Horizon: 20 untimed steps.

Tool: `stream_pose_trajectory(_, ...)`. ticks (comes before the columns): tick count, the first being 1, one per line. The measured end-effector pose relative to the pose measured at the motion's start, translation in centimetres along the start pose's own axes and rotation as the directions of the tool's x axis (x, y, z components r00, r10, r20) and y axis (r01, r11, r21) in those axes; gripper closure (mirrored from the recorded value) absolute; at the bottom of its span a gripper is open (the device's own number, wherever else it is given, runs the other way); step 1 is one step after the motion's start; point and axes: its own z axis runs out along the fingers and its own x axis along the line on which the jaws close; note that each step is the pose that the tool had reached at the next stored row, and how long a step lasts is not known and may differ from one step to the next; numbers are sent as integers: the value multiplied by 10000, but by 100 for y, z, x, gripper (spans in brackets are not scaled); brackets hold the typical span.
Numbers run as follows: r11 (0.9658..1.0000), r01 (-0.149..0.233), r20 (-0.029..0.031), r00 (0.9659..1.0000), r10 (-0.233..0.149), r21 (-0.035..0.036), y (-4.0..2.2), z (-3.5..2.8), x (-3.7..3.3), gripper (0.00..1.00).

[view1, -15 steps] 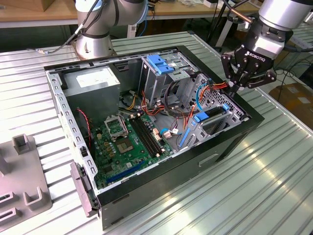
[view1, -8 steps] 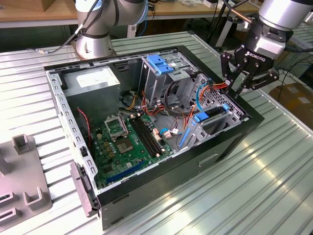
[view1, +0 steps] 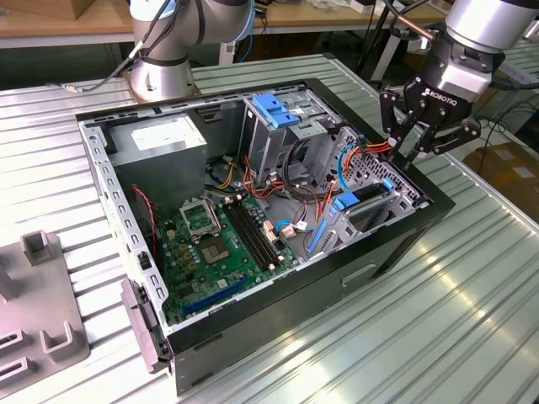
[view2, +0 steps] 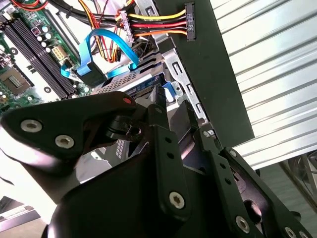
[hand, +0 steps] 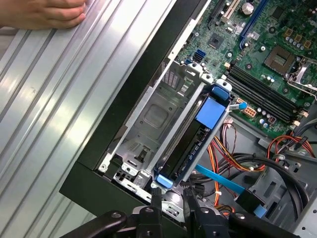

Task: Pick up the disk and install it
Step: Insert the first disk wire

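The disk (hand: 192,141) is a flat grey metal box clipped in a bright blue plastic frame. It stands on its thin edge, down in a slot of the silver metal cage (hand: 158,114). The cage is in the corner of the black computer case (view1: 295,311), by the wall on the exterior view's right. It looks like it is already in its place.

The black end effector (hand: 173,194) hangs just over the near blue end of the disk. Its two fingers (hand: 156,203) stand a little apart. I see nothing pinched between them.

I think the disk is hard and stiff and a bit heavy for its size. The metal sides may be slippery. It should not be dropped or bumped, because it can break inside. The blue frame bends more than the metal. The best place to hold it looks like the two flat sides near the blue end, where there is free room.

Close by are orange, red and yellow wires (hand: 233,158) and a flat blue cable (hand: 218,178). These could catch on the fingers. The green board (view1: 219,244) lies well inside the case. A person's hand (hand: 44,12) rests on the ribbed silver desk (view1: 472,303), well apart from the disk.
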Motion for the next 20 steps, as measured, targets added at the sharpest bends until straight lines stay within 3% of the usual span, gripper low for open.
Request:
stream_pose_trajectory(5,9994,355,-1,9994,-355,9,0,0,0,69)
stream_pose_trajectory(12,9953,963,-5,9954,-963,22,0,0,0,69)
stream_pose_trajectory(20,9947,1024,-6,9947,-1024,24,-4,0,2,69)
